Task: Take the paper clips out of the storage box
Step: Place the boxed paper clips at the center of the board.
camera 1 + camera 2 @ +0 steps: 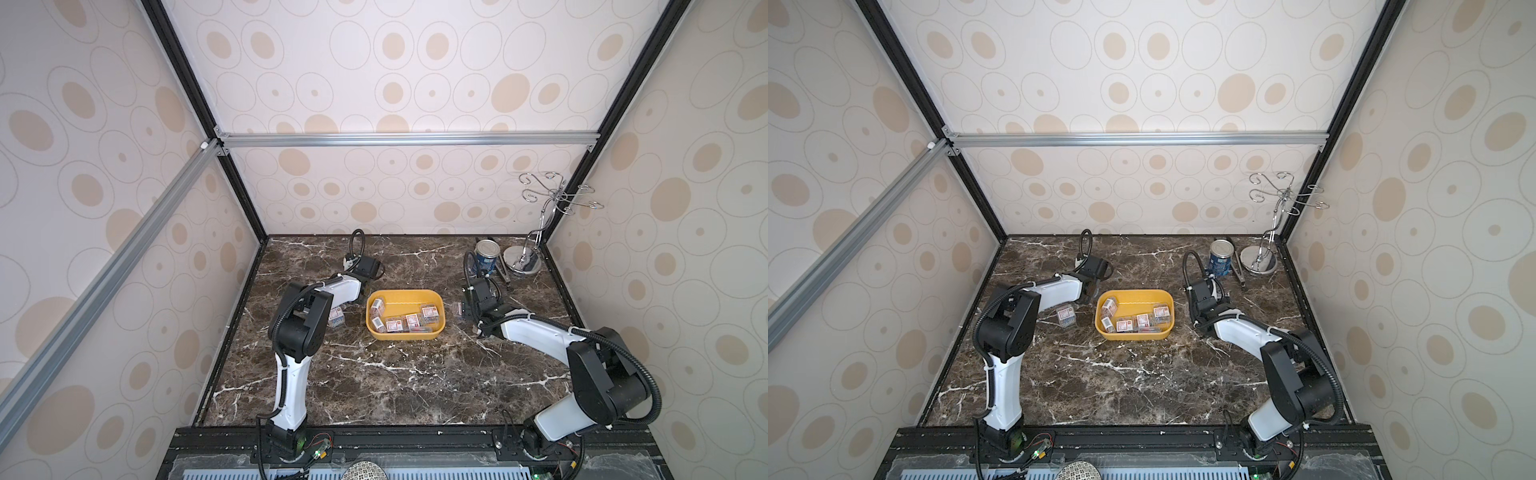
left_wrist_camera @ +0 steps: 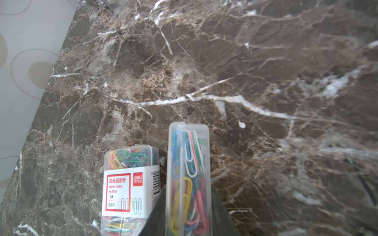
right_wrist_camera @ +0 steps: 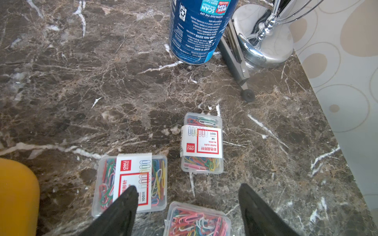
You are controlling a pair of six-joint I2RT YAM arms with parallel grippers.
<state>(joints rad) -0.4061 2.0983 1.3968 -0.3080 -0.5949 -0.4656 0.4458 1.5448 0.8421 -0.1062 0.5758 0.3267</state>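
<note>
Left gripper (image 2: 188, 190) clamps one paper clips box (image 2: 188, 159) on its narrow edge, long axis pointing straight out from the fingers, and we see a second box (image 2: 128, 183) lying flat just beside it. Right gripper (image 3: 187, 186) stands wide above three more boxes (image 3: 201, 143) on the table, beside the yellow storage box (image 1: 415, 300), where we count about six others (image 1: 411, 320).

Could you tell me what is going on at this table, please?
The robot is taking boxes of paper clips out of the yellow tray. The left gripper is shut on one box, beside another box lying on the table. The right gripper is open above three boxes set out near the blue can. Several boxes lie in the tray.
</note>
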